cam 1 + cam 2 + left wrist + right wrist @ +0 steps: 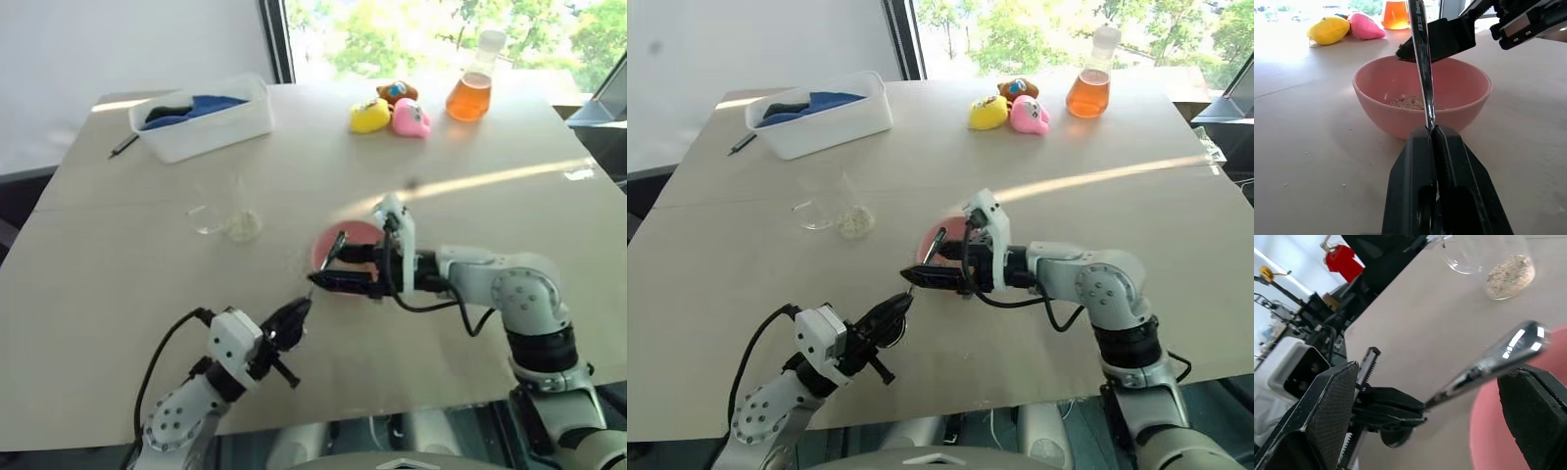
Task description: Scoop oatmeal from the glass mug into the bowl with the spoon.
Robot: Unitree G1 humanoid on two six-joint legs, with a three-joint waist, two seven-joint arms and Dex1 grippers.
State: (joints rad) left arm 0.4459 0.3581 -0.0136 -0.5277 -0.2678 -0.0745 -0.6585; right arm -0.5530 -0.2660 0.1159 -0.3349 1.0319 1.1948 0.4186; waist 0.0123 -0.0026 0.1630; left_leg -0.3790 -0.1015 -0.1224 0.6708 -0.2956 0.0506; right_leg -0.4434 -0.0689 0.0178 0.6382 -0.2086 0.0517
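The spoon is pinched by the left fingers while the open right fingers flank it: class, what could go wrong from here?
1. The left gripper holds the spoon only near its scoop end, so a nudge from the open right gripper might twist it loose.
2. The bowl sits right beneath, so a swinging spoon may knock it.
3. The glass mug stands upright, but if knocked, its oatmeal could spill further.

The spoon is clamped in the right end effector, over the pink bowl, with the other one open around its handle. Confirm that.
Wrong arm. The left end effector clamps the spoon, as the left wrist view shows. The rest holds: it is over the pink bowl, with the other one, the right end effector, open around its handle.
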